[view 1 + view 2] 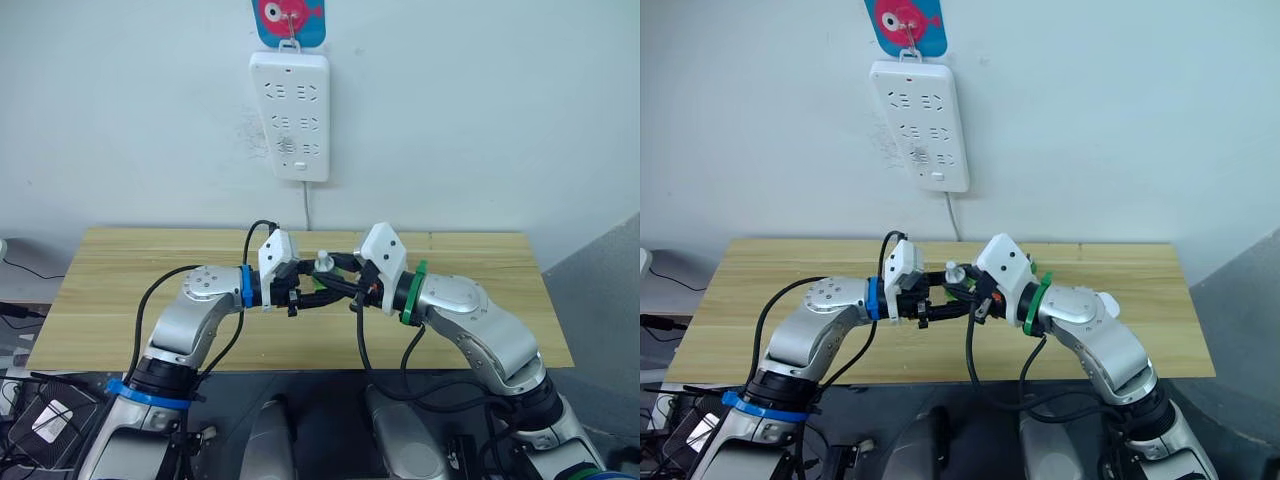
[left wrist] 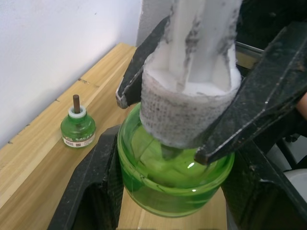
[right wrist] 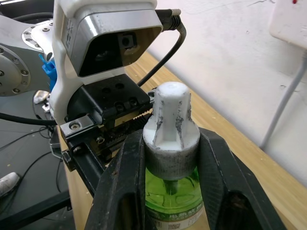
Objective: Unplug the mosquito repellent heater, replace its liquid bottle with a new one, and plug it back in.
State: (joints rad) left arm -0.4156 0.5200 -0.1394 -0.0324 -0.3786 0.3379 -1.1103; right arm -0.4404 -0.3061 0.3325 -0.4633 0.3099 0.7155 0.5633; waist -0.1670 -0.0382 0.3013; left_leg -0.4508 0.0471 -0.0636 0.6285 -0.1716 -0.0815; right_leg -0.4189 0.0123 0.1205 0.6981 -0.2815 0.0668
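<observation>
Both grippers meet mid-table in the eye views, left gripper (image 1: 300, 290) and right gripper (image 1: 345, 283) clamped on the new one (image 1: 322, 262). Left wrist view: fingers grip its green body, its liquid bottle (image 2: 77, 128) standing aside. Right wrist view: fingers pinch the pale cap, probably next to twist off.

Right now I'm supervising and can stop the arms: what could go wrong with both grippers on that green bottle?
1. The left gripper clamps the clear-green body of the new bottle while the right gripper grips its taped white stubby cap; a skewed twist could spill liquid.
2. They hold it above the wooden table; a slip may drop it.
3. The old dark-wicked green bottle stands near the wall and could be confused later.
</observation>
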